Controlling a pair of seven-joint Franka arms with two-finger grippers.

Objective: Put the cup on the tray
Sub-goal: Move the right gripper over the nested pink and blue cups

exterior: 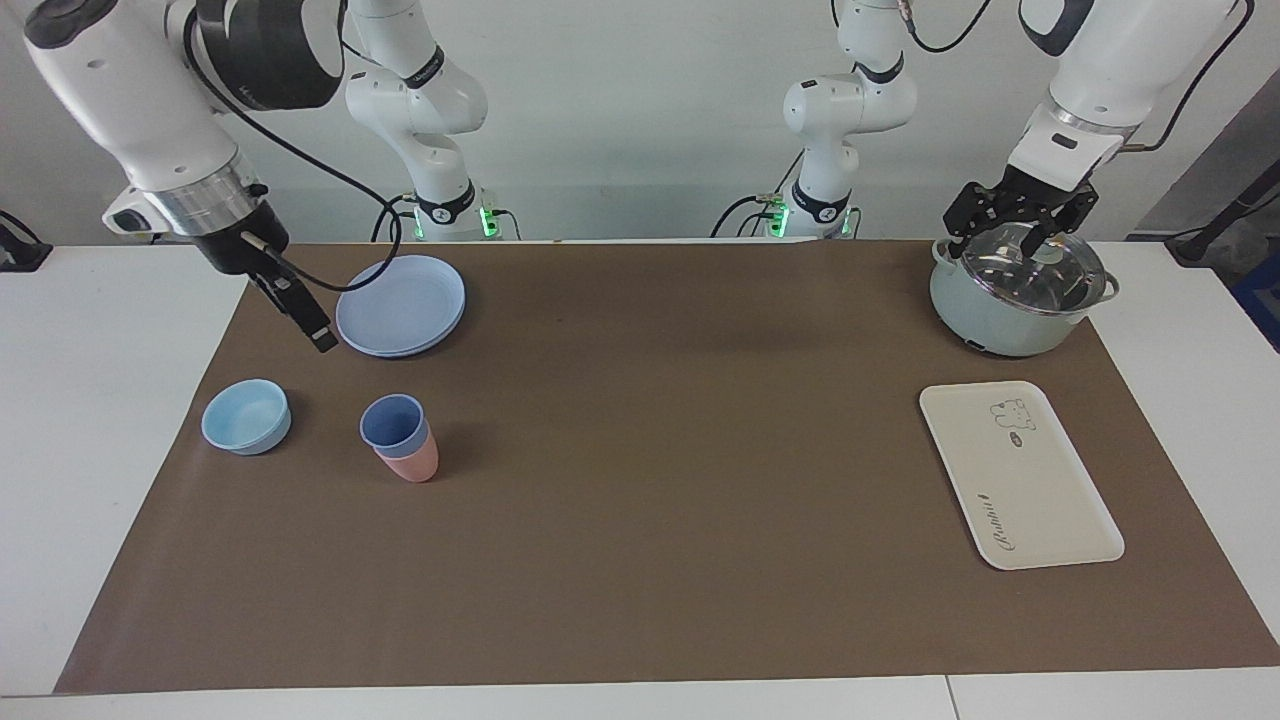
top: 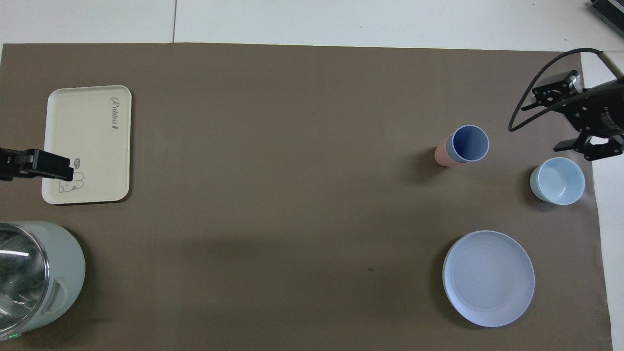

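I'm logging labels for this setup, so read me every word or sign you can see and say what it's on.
"Rabbit", in cursive, on the tray, near its end farther from the robots.
A small oval mark beside the bear drawing on the tray: too small to read.
Lettering on the band around each arm's joint: too small to read.
Nothing readable on the cup, bowl, plate or pot.

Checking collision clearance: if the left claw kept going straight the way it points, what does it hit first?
Probably the tray: the left claw points almost straight down, and the overhead view puts it over the tray.
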